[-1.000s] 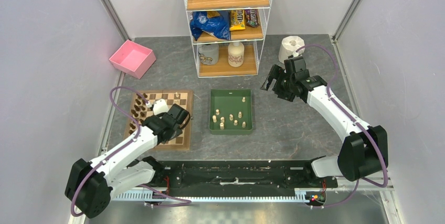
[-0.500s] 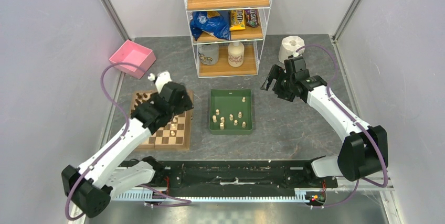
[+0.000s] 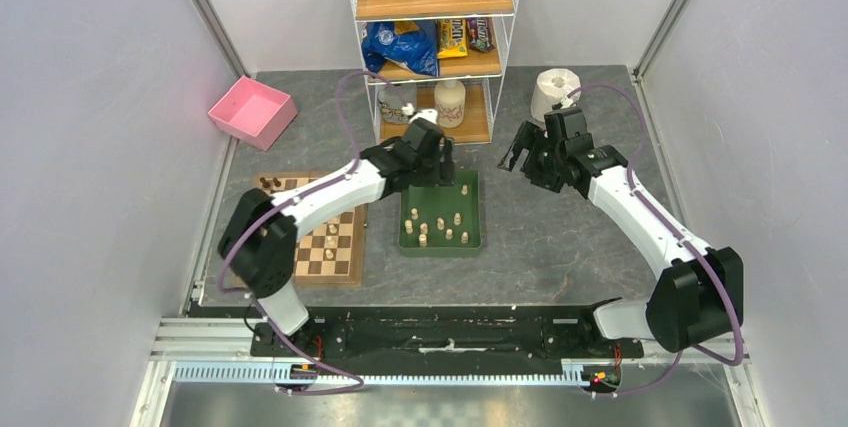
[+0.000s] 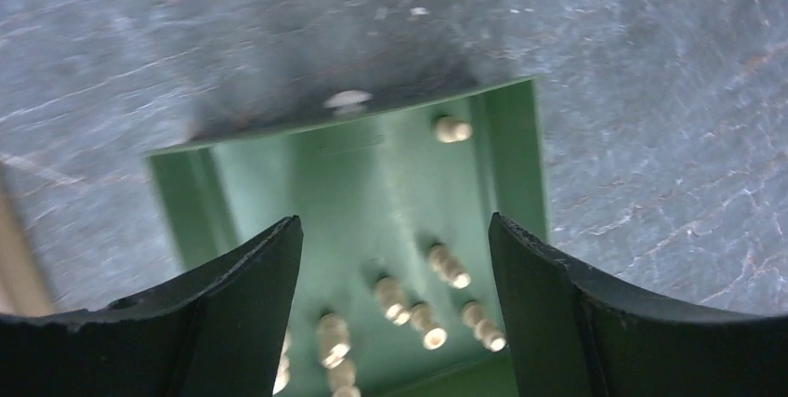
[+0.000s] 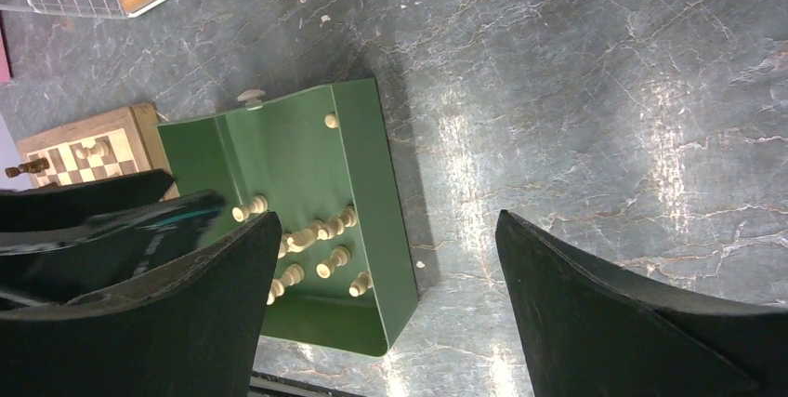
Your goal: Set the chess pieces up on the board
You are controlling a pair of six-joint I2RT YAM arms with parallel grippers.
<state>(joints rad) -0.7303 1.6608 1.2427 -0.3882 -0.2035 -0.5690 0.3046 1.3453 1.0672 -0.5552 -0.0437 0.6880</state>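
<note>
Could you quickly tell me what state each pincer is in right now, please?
Left pincer: open, empty, over the green tray.
Right pincer: open, empty.

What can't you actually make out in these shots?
- Board, top view: the left arm crosses it, hiding many squares.
- Pieces in the tray, top view: too small to tell their kinds.
- Same tray, left wrist view: blurred, its near end hidden behind the fingers.
- Board again, right wrist view: mostly hidden behind the left pincer.
</note>
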